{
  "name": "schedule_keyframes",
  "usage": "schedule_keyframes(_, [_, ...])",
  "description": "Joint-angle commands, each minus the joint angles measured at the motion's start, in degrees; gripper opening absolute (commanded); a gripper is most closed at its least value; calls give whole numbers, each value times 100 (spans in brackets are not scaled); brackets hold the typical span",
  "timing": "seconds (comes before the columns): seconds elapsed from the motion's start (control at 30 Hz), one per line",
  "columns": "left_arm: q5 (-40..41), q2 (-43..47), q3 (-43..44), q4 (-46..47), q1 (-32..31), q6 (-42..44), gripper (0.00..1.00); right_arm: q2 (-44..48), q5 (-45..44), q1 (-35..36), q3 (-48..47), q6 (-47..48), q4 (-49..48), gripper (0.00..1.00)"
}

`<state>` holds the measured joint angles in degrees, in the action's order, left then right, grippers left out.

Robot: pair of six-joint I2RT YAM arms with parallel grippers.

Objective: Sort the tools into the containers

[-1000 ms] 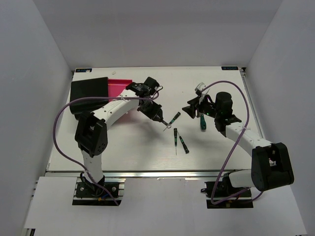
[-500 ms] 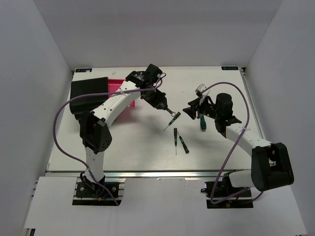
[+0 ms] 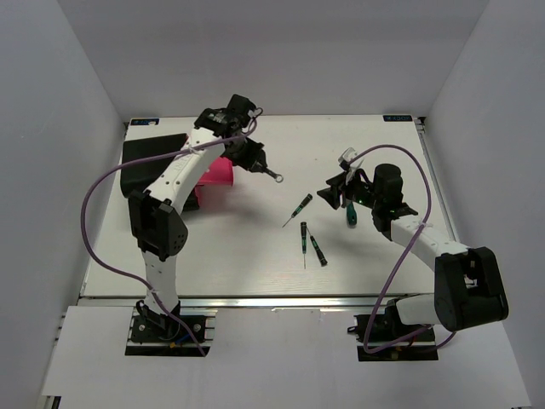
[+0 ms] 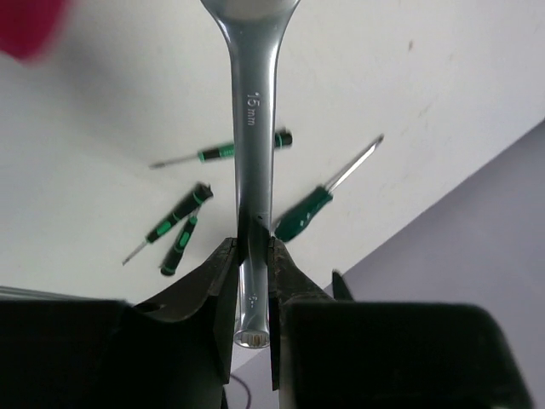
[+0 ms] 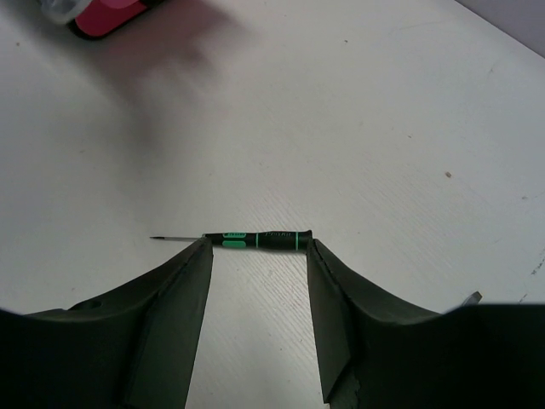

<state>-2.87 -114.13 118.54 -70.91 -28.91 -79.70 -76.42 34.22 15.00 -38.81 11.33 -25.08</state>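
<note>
My left gripper (image 3: 258, 164) is shut on the flat silver wrench (image 3: 272, 175) and holds it above the table, just right of the open magenta-pink drawer (image 3: 215, 175) of the black cabinet (image 3: 153, 160). In the left wrist view the wrench (image 4: 254, 128) runs up from between my shut fingers (image 4: 217, 273). Three slim black-and-green screwdrivers (image 3: 300, 207) (image 3: 303, 238) (image 3: 318, 250) lie mid-table. The bigger green-handled screwdriver (image 3: 347, 211) lies beside my right gripper (image 3: 330, 194), which is open and empty. In the right wrist view one slim screwdriver (image 5: 260, 239) lies just beyond the open right gripper (image 5: 258, 249).
The white table (image 3: 383, 145) has raised white walls on three sides. The left arm's purple cable (image 3: 94, 213) loops over the left side of the table. The pink drawer also shows blurred at the top left of the right wrist view (image 5: 106, 15).
My left arm has lifted the wrench from near the slim screwdrivers and swung it back and left toward the pink drawer. The right arm has not moved.
</note>
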Motion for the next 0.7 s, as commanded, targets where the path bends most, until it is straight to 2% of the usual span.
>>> schedule_keyframes(0.0, [382,321,301,-124,306,77,0,136,-38,-33,49,88,-287,54])
schedule_keyframes(0.2, [437,347,345,-265,667,174,0,128,-47,-41,84,88,-304,54])
schedule_keyframes(0.47, [472,496,-287,-125,1299,297,0,119,-55,-50,84,88,-322,54])
schedule_keyframes(0.67, [569,330,-174,-195,1756,464,0,119,-55,-68,110,71,-331,54])
